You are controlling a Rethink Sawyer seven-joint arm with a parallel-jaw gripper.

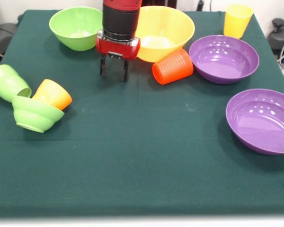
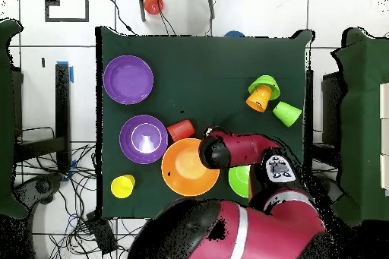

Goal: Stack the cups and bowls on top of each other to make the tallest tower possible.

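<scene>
Status: no tower exists yet. Every cup and bowl in view lies or stands on the green cloth [image 1: 132,156]; nothing is nested as a deliberate stack.

My gripper [image 1: 114,71] hangs just above the cloth. My fingers [image 1: 103,66] stand slightly spread with a narrow gap between them, and they hold nothing.

Positions relative to my fingers, front view:
- Big orange-yellow bowl [image 1: 165,28]: just behind and to the right, upright, empty.
- Red cup [image 1: 173,66]: near, to the right, on its side, touching the big bowl's wall.
- Medium green bowl [image 1: 75,27]: behind and to the left, upright.
- First purple bowl [image 1: 224,59]: further right, past the red cup, upright.
- Second purple bowl [image 1: 261,121]: well apart, right and toward the front edge.
- Yellow cup [image 1: 237,20]: far right, at the back, upright.
- Orange cup [image 1: 52,94], small green bowl [image 1: 34,114] and green cup [image 1: 8,82]: a tipped cluster well to the left, the orange cup resting against the small bowl.

No blue bowl is visible in either view.

Remaining work, by my judgement: all of it. The big bowl is the natural base. The tipped pieces will need righting before placement. The nearest candidate for a first grasp is the red cup.
</scene>
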